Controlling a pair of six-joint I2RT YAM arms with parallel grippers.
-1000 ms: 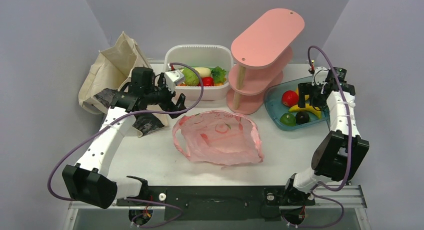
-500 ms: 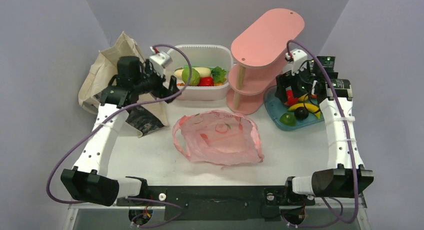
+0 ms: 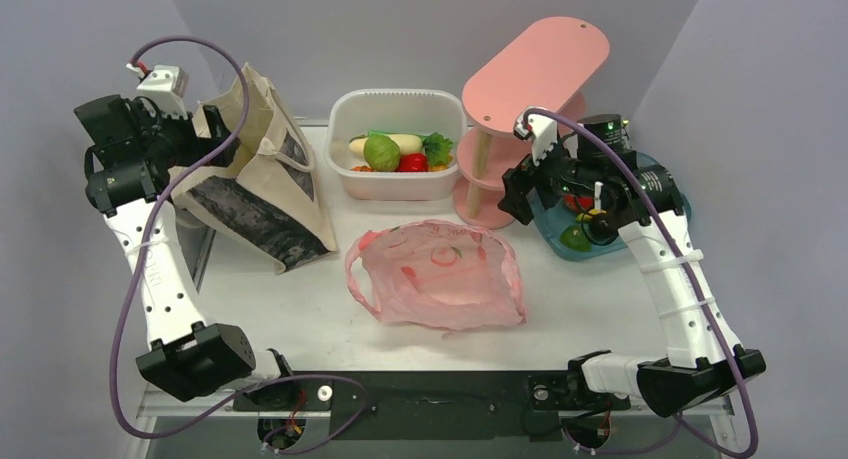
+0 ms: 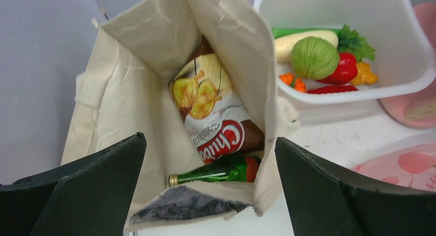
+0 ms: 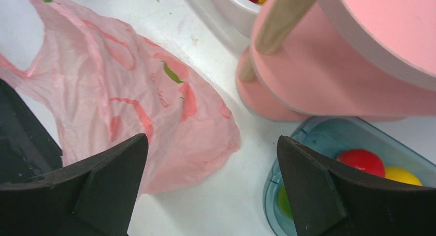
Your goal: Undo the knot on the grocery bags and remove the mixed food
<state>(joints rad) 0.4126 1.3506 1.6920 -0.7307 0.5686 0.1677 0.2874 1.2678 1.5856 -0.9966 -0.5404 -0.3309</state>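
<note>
Left fingers (image 4: 87, 189) gape empty over the canvas tote (image 4: 128, 102), right fingers (image 5: 92, 189) likewise beside the pink bag (image 5: 103, 92).

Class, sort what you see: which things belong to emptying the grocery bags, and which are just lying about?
Belong to the job:
pink plastic bag, canvas tote, crisp packet, green glass bottle, round green vegetable, white radish, leafy green, red apple, red pepper.

Lying about:
pink tiered shelf, blue tray.
</note>
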